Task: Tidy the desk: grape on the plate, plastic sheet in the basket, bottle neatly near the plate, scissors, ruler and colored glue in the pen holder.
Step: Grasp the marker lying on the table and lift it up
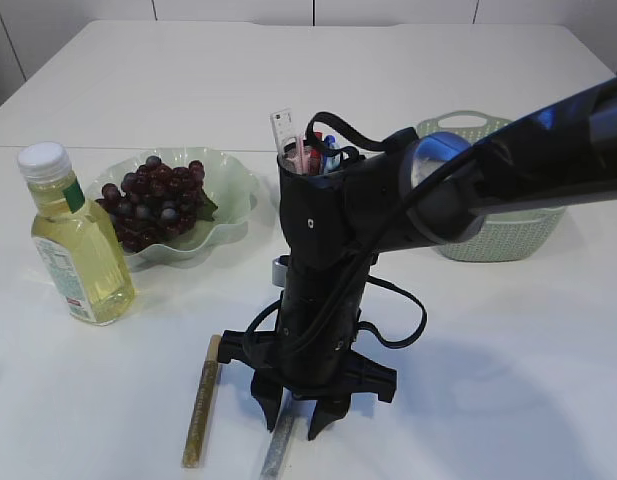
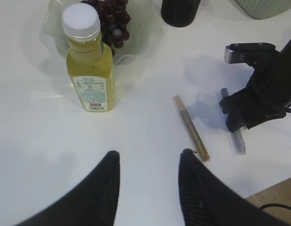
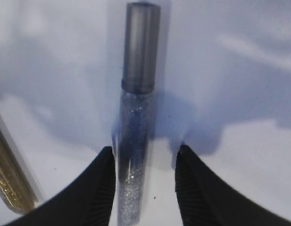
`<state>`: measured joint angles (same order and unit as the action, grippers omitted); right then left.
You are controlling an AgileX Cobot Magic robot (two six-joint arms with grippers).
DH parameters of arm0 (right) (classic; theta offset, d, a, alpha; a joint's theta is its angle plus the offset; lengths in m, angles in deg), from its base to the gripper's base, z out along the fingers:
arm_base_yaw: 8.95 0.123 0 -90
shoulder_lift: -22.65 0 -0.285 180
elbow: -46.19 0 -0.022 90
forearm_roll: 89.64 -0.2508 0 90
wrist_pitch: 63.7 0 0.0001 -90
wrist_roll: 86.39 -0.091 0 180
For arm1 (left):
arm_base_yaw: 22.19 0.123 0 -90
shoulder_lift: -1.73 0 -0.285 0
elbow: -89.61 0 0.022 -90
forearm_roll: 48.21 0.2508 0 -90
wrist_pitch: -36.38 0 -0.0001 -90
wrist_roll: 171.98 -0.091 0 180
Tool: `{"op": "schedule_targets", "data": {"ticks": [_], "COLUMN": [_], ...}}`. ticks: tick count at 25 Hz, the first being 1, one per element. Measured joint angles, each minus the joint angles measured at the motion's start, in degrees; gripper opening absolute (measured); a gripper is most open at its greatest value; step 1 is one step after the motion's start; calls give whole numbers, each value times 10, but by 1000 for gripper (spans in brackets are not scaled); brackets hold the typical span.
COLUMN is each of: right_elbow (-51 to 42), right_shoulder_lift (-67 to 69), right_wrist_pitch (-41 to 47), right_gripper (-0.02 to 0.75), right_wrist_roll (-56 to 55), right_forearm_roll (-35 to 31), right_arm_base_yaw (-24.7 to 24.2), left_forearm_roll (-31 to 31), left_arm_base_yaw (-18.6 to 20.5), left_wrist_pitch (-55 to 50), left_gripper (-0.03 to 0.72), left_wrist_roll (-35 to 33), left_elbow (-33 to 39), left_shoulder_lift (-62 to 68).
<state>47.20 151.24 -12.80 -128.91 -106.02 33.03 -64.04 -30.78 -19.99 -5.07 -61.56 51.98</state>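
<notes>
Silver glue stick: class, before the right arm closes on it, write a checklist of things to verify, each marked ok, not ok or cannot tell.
1. Right gripper jaws open: ok.
2. Silver glue stick lies between the jaws: ok, though it sits nearer one finger than the other.
3. Jaws low enough to touch the table: cannot tell.
4. Gold glue stick clear of the grasp: ok, it lies apart, to one side.
5. Left gripper out of the way: ok, open and holding nothing.
6. Room in the pen holder: cannot tell, the arm covers much of it.
</notes>
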Motion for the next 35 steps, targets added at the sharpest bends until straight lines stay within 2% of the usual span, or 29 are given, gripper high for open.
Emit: {"op": "schedule_targets", "data": {"ticks": [28, 31, 35], "right_elbow": [2, 2, 2], "right_shoulder_lift": [3, 3, 4], "right_wrist_pitch": [8, 8, 8], "right_gripper": [345, 307, 206], "right_wrist_roll": [-9, -9, -9], "right_forearm_roll": [21, 22, 25], "right_arm_base_yaw": [0, 0, 0], "left_forearm_roll": [7, 8, 9], "left_arm_base_yaw": [0, 0, 0], "left_wrist_pitch": [-1, -1, -2], "left_gripper": [309, 309, 309], "left_wrist_roll": [0, 0, 0], "left_elbow": [0, 0, 0], "left_shoulder_lift": [0, 0, 0]}}
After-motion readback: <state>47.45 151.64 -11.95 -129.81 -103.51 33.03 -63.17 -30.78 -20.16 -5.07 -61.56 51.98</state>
